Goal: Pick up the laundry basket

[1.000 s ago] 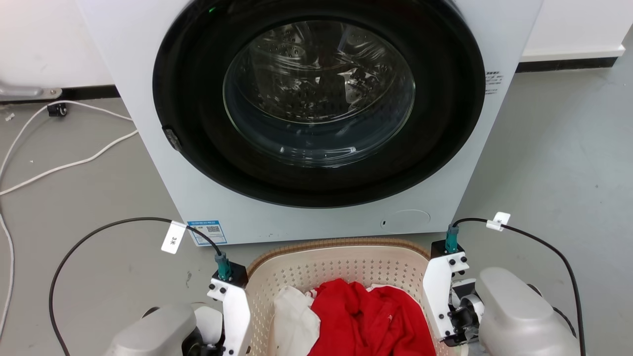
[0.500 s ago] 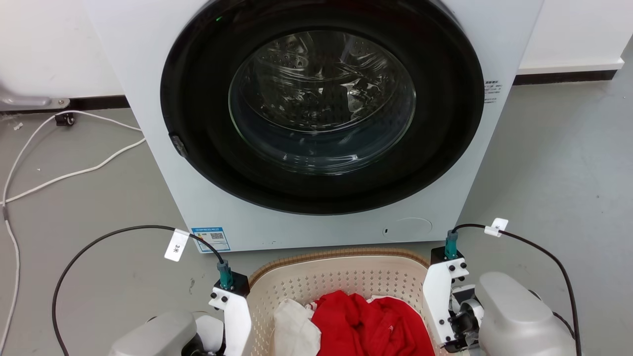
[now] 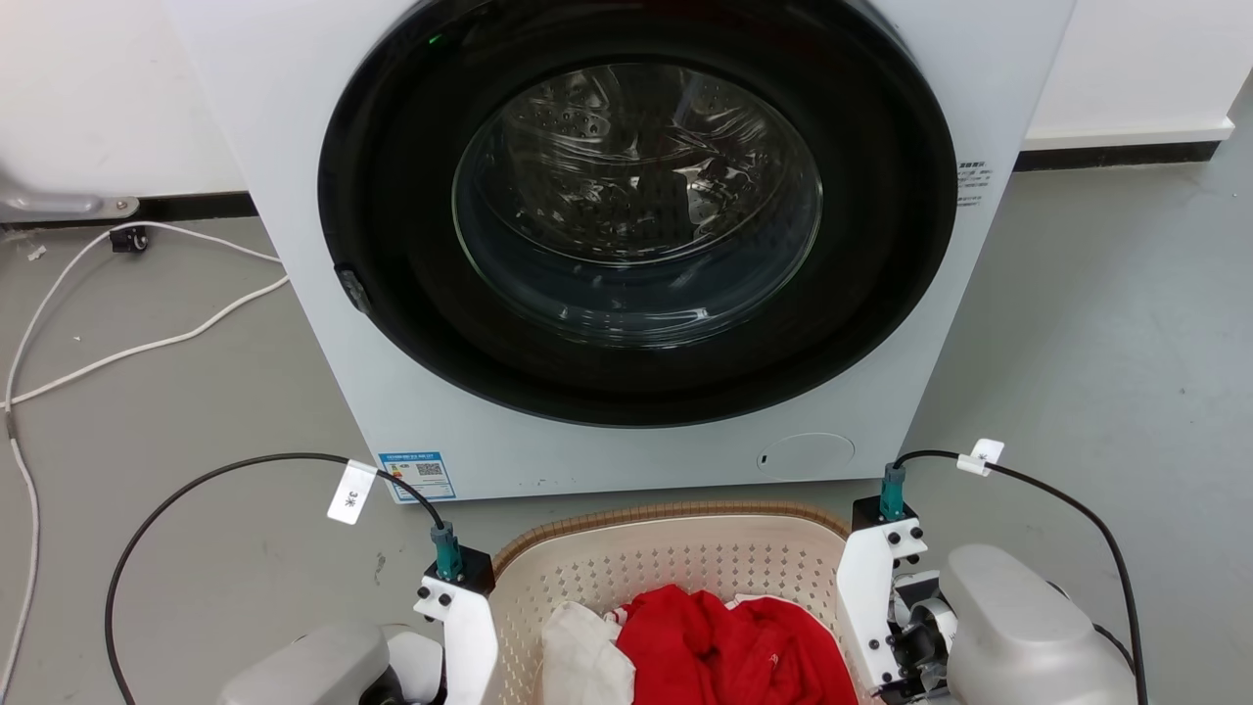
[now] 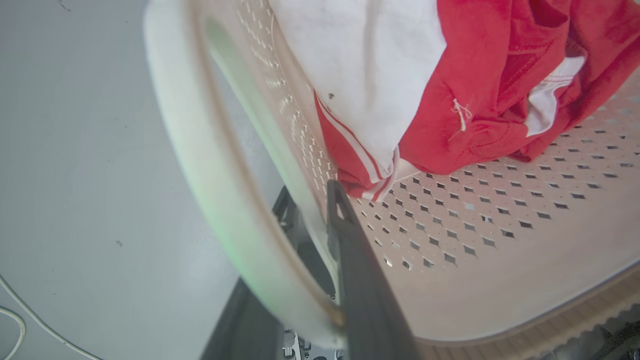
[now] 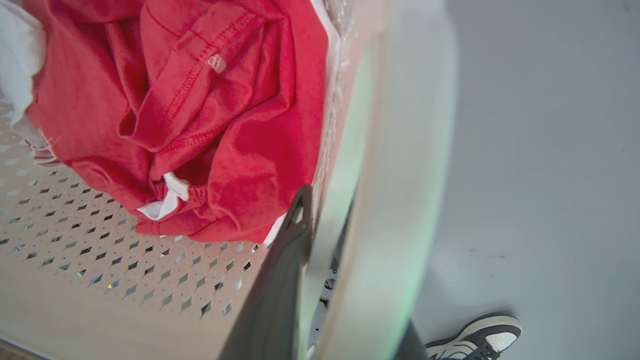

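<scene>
The laundry basket (image 3: pixel 675 560), cream perforated plastic with a brown woven-look rim, sits at the bottom centre of the head view, just in front of the washing machine. It holds red and white clothes (image 3: pixel 729 646). My left gripper (image 4: pixel 310 200) is shut on the basket's left side, one dark finger inside the wall and the other outside under the white handle (image 4: pixel 210 190). My right gripper (image 5: pixel 322 212) clamps the right side the same way, under its handle (image 5: pixel 400 190). Both wrists flank the basket in the head view, where the fingers are hidden.
A white front-loading washing machine (image 3: pixel 626 245) with its round door shut stands close behind the basket. White cables (image 3: pixel 147 343) trail over the grey floor at the left. A person's shoe (image 5: pixel 475 337) rests on the floor beside the basket's right side.
The whole head picture has shifted down a little, so the camera moved. The basket and both wrists sit slightly lower against the washer. Both grips look unchanged.
</scene>
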